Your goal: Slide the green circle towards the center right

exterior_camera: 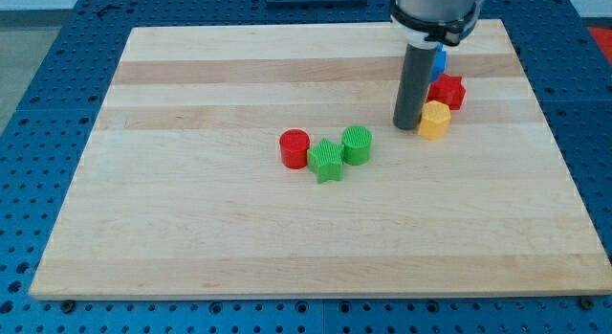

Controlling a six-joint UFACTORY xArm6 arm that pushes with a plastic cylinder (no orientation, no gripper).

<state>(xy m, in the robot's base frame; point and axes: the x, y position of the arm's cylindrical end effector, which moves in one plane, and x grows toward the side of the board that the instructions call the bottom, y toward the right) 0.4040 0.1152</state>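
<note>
My tip (408, 126) is resting upper right of centre, touching the yellow block (434, 121), apart from the green circle (357, 144); it is bearing no fingers.

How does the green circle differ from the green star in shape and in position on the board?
The green circle is a round cylinder; the green star has pointed arms. The green circle lies further toward the view's right and top, nearer my tip; the green star lies lower and to the left, beside the red cylinder. Both are the same green, have ribbed sides and sit close together.
</note>
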